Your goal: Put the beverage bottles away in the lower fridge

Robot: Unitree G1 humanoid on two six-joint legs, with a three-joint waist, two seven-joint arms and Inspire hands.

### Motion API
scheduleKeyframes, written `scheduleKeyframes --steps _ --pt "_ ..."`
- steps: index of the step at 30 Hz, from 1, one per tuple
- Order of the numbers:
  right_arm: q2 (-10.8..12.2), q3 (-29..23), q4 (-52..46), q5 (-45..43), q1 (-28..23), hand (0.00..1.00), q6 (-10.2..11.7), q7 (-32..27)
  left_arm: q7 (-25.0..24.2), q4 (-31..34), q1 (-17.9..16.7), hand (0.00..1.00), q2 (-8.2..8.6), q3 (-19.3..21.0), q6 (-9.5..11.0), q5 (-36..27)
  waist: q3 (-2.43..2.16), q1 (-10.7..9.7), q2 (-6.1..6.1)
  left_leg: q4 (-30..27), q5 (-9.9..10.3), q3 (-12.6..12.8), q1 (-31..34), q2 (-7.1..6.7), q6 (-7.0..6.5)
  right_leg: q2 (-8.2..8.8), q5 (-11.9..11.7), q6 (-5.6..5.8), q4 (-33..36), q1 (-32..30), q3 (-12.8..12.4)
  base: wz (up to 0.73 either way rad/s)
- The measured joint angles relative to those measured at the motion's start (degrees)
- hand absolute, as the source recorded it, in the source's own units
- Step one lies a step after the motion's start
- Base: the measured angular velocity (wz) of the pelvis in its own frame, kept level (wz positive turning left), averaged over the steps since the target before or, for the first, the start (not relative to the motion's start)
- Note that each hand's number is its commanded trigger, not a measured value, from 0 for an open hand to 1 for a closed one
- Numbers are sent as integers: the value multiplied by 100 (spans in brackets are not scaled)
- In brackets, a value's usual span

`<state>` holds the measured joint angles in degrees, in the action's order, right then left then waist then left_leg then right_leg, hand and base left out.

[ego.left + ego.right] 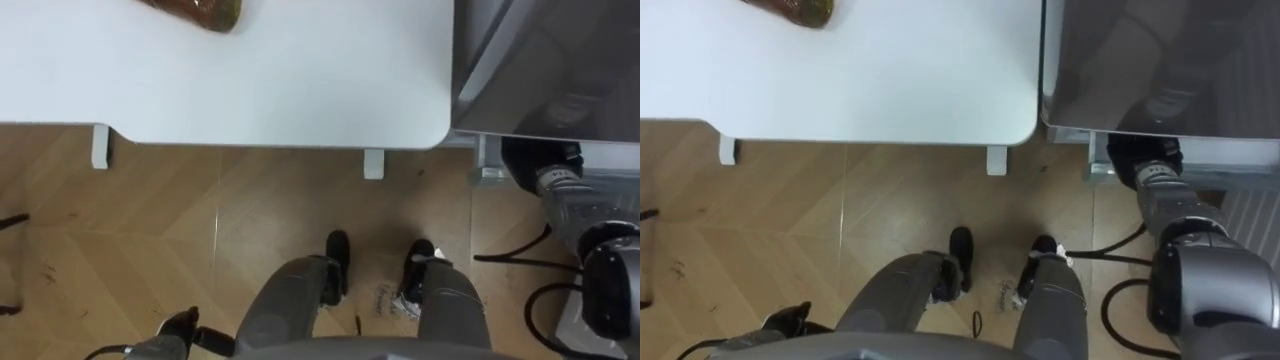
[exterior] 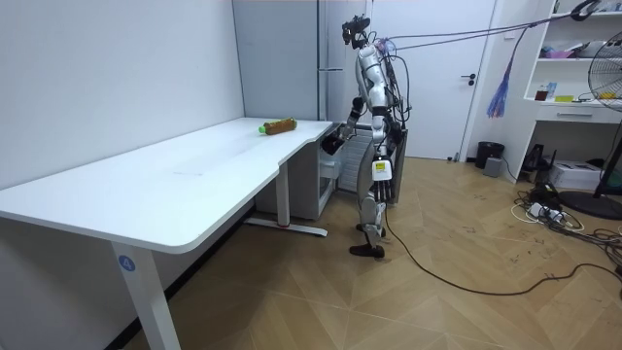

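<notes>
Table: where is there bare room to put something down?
Nearly the whole white table is bare, from its far left to the rounded corner by the fridge. It is tight beside the fridge, where the right robot hand reaches.

The fridge (image 1: 540, 70) hides fingers of the right hand (image 1: 541, 157); bottle (image 1: 205, 12) cropped.

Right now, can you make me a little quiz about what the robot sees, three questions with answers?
1. True or false: the bottle lies on the white table.
2. Which hand reaches toward the fridge? A: left. B: right.
3. Fill in: in the room view, the bottle's cap is ____.

Key: 1 true. 2 B, the right hand. 3 green.
</notes>
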<state>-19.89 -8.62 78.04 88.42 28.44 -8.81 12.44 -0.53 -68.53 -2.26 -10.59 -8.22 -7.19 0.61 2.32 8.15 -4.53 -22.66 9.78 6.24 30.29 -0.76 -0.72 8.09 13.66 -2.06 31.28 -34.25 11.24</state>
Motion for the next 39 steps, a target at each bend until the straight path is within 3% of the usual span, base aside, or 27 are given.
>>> scheduleKeyframes --steps 8,13,25,31,34,36,39 --pt "-80 118 9 -48 4 0 -113 -18 -5 26 -1 0 -10 -30 -6 0 27 -3 41 2 -1 -10 12 2 -1 -4 -9 -3 -24 -2 13 0" --pt "-175 254 10 -209 29 0 -126 -23 0 170 0 0 -119 -114 -6 -8 56 -23 89 -4 -1 -16 60 0 -2 -5 -13 2 -34 -35 19 0" --pt "-307 281 220 -725 267 0 -125 -91 42 189 0 0 -168 -366 -4 -7 56 -176 96 -100 -2 -85 200 -1 -4 -1 -25 1 -37 -92 106 3" --pt "-508 208 491 -768 300 0 -120 -94 148 213 13 0 -183 -317 15 5 68 -181 133 -113 -3 -138 64 -23 -6 34 -24 4 -27 83 175 4" --pt "-535 208 505 -770 197 0 -118 -53 145 215 34 0 -247 -197 40 11 88 -199 227 -100 -3 -137 -80 -5 -5 4 -17 12 -100 265 190 4" --pt "-560 40 510 -973 86 0 -119 -9 137 220 19 0 -340 44 47 20 71 -357 321 -98 -7 -176 -151 10 -12 -2 4 33 -170 432 304 26" --pt "-622 -3 614 -1119 -44 0 -118 -44 176 364 -9 0 -444 229 49 30 51 -409 434 -107 -8 -177 -214 29 -14 -27 -11 50 -268 583 363 15"
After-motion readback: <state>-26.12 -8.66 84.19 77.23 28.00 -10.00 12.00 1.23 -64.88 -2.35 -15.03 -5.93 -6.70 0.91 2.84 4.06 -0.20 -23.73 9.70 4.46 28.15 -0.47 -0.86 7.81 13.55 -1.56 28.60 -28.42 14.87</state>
